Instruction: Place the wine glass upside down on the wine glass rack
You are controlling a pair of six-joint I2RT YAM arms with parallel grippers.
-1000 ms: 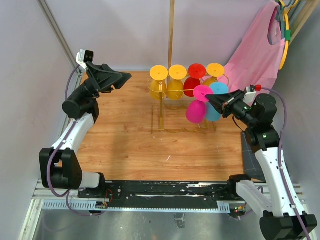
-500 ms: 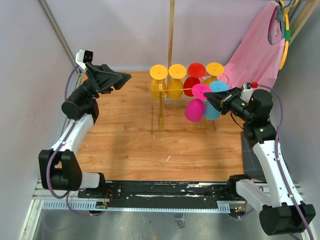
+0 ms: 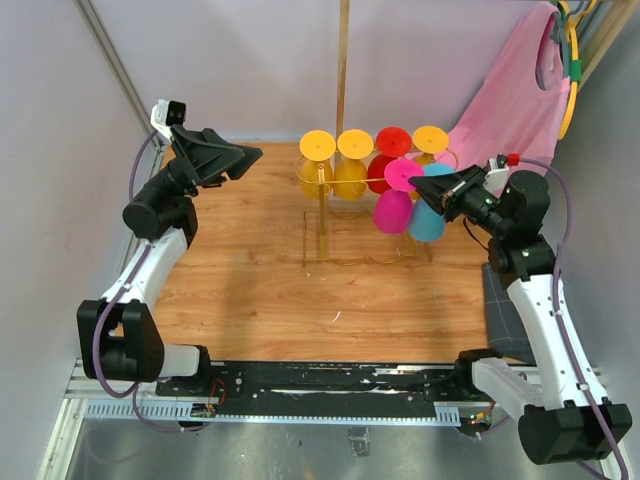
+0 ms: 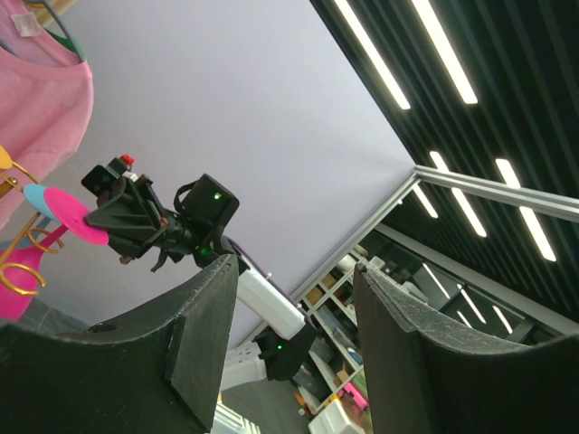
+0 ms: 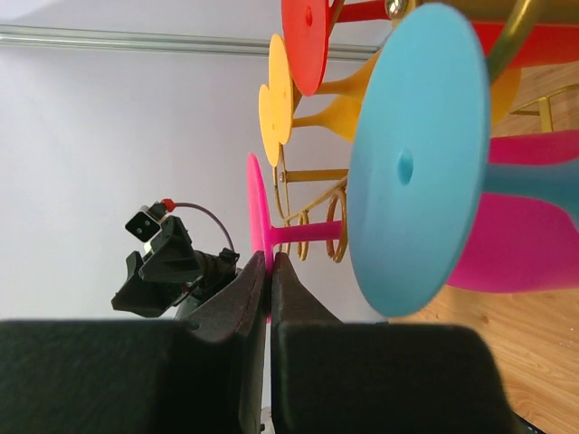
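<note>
Slippage threatens. From above, right jaws pinch the inverted magenta wine glass by its foot rim, at the gold thin-wire rack toward the bench's far right corner. Left wrist: left jaws gape, empty. Right wrist: thin edge grip; foot might snag on the blue glass.

The bench has a brown wood-plank top. The wine glass rack, gold wire, stands directly on it, right of centre toward the far edge, legs upright and base rails on the wood. A dark pad lies at the right edge, partly hidden.
</note>
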